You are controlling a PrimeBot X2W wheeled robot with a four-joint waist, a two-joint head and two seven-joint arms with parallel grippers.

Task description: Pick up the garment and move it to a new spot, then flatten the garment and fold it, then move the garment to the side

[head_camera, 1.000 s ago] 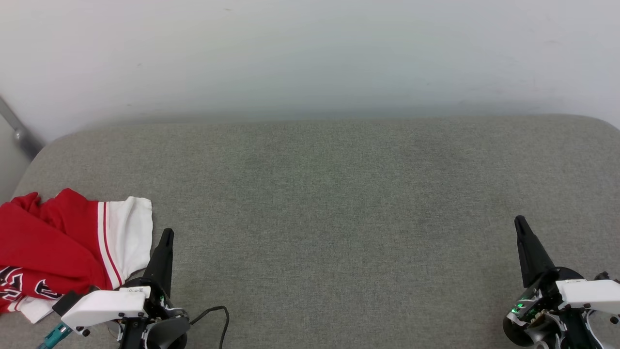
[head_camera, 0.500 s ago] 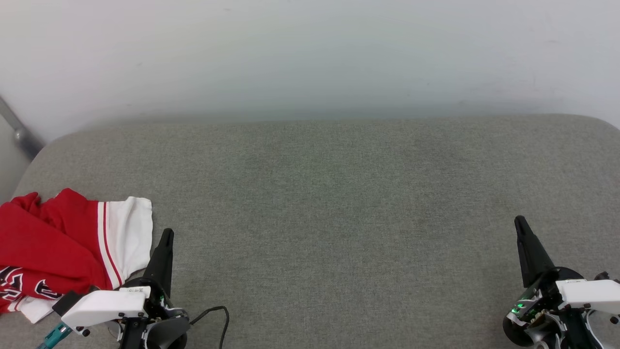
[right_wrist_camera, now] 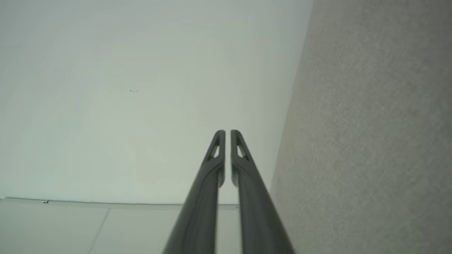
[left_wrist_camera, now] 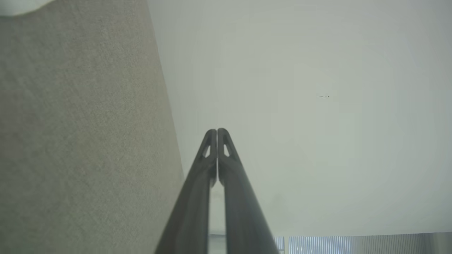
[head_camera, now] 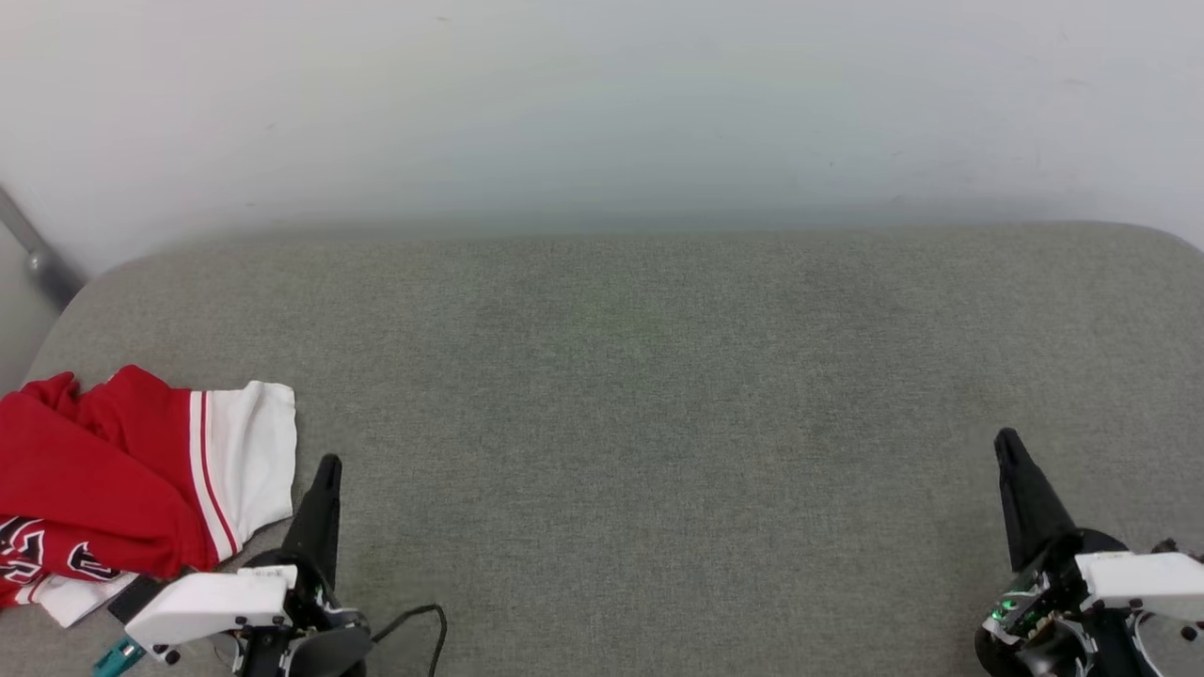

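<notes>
The garment (head_camera: 113,489) lies crumpled at the near left edge of the grey padded surface (head_camera: 640,395): red cloth, a white sleeve with red-and-white trim, and black white-edged lettering at its lower left. My left gripper (head_camera: 326,466) stands just right of the white sleeve, apart from it, shut and empty; in its wrist view the left gripper (left_wrist_camera: 216,130) has its fingers pressed together. Far to the right, my right gripper (head_camera: 1007,442) is shut and empty too, and its wrist view shows the right gripper (right_wrist_camera: 227,132) with fingers nearly touching.
A pale wall (head_camera: 602,103) rises behind the padded surface. A grey metal bar (head_camera: 33,254) slants at the far left edge. A black cable (head_camera: 419,616) loops beside my left wrist.
Both grippers have drawn back slightly toward the near edge. The garment has not moved.
</notes>
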